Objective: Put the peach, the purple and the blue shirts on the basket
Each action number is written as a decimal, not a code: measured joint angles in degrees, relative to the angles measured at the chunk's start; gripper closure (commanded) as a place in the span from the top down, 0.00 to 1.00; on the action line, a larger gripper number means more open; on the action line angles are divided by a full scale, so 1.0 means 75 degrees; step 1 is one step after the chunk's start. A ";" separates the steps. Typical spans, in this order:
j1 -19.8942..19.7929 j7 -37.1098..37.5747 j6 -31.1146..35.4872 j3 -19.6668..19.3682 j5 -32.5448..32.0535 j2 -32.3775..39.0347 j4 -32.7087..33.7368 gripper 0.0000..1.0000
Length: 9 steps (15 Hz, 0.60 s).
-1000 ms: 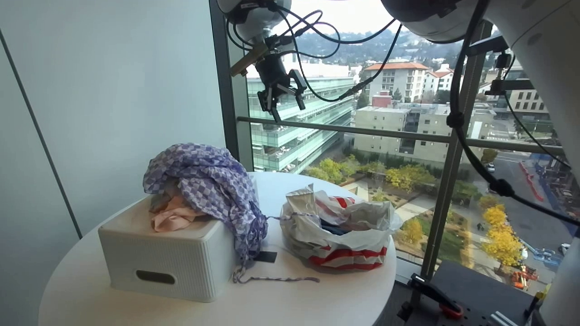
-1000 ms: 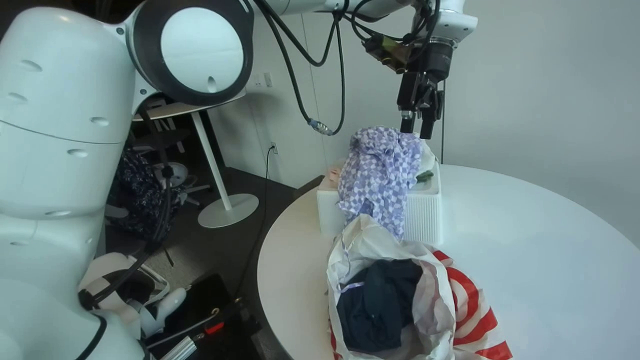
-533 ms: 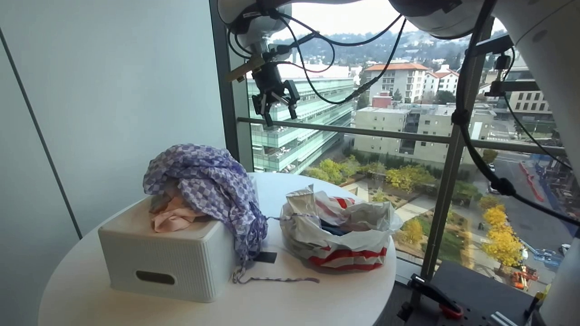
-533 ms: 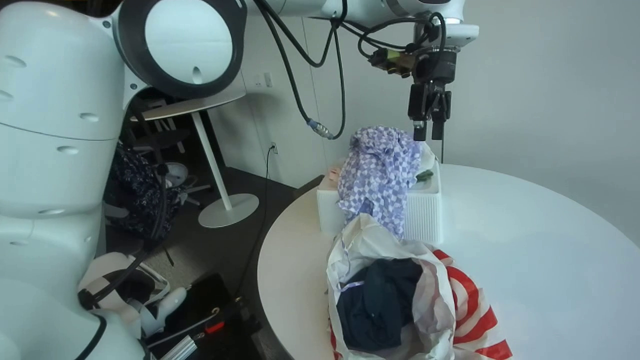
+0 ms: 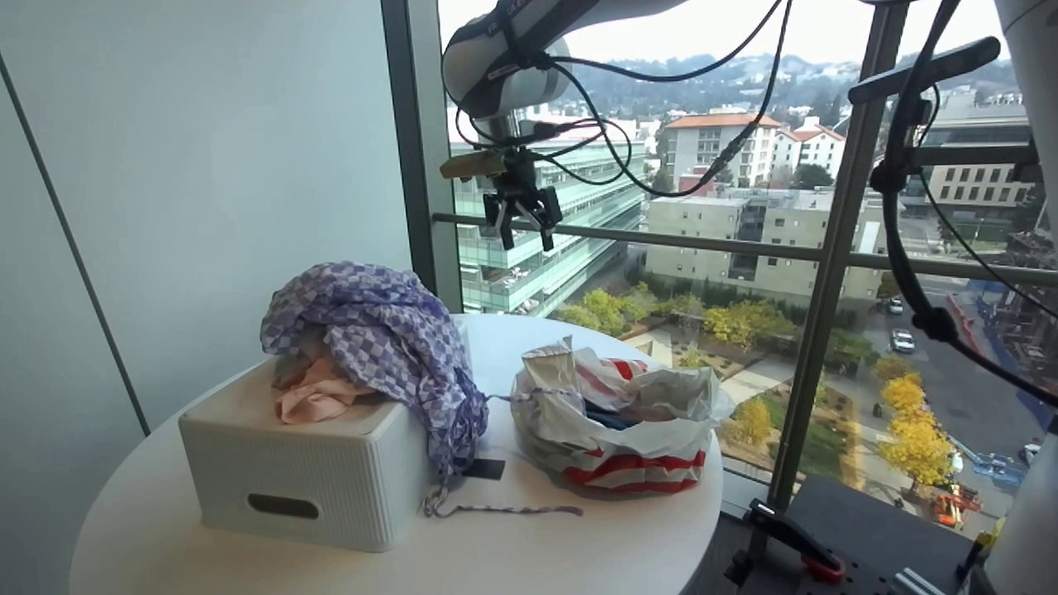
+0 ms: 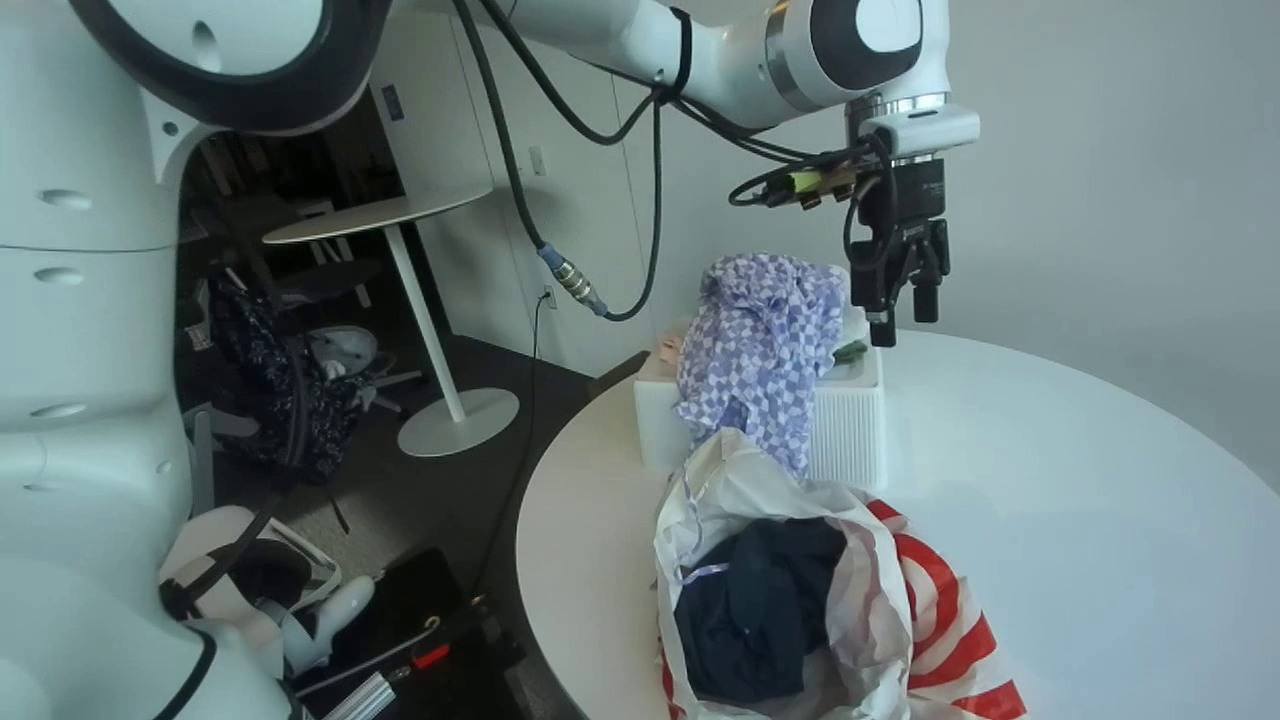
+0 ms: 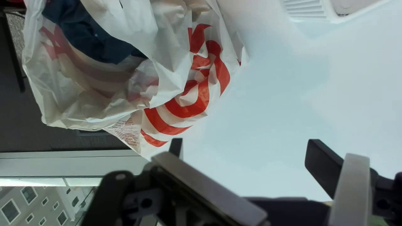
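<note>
Your black two-fingered end effector (image 6: 905, 328) hangs in the air, its fingers (image 7: 323, 164) spread wide with no cloth between them. Note the change: in both exterior views it stands lower than half a second ago. Ahead of it, in the wrist view, you see the round white surface (image 7: 276, 119) and, to one side, a crumpled white plastic bag with red stripes (image 7: 188, 106). The bag holds a bunched dark navy cloth (image 6: 755, 610), presumably your blue shirt. A thin lilac tie (image 6: 706, 572) lies over this cloth. Farther out stands the white ribbed plastic basket (image 5: 331, 471). Across its top drapes the purple-and-white checked shirt (image 5: 388, 330), one end hanging down the side toward the bag; the crumpled peach shirt (image 5: 318, 397) rests on the basket's top, partly covered by the purple one. All three keep the places they hold a second ago. For the task, two of three shirts thus appear delivered, and the lowering is probably your approach for the blue one. The next move likely calls for a shift over the bag's mouth; if the tie belongs to the purple shirt, it may snag and drag that shirt along.
</note>
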 measured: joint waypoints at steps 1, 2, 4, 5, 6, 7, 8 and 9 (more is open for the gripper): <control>0.0092 0.0002 0.0189 -0.0214 0.0043 -0.0168 -0.0409 1.00; 0.0168 0.0019 0.0387 -0.0396 0.0068 -0.0336 -0.0822 1.00; 0.0270 0.0115 0.0793 -0.0676 0.0146 -0.0650 -0.1659 1.00; 0.0296 0.0174 0.0996 -0.0783 0.0194 -0.0800 -0.2084 1.00; 0.0308 0.0222 0.1221 -0.0877 0.0270 -0.0946 -0.2525 1.00; 0.0309 0.0255 0.1449 -0.0960 0.0365 -0.1080 -0.2962 1.00; 0.0308 0.0257 0.1674 -0.1039 0.0474 -0.1202 -0.3414 1.00; 0.0307 0.0257 0.1936 -0.1115 0.0588 -0.1307 -0.3879 1.00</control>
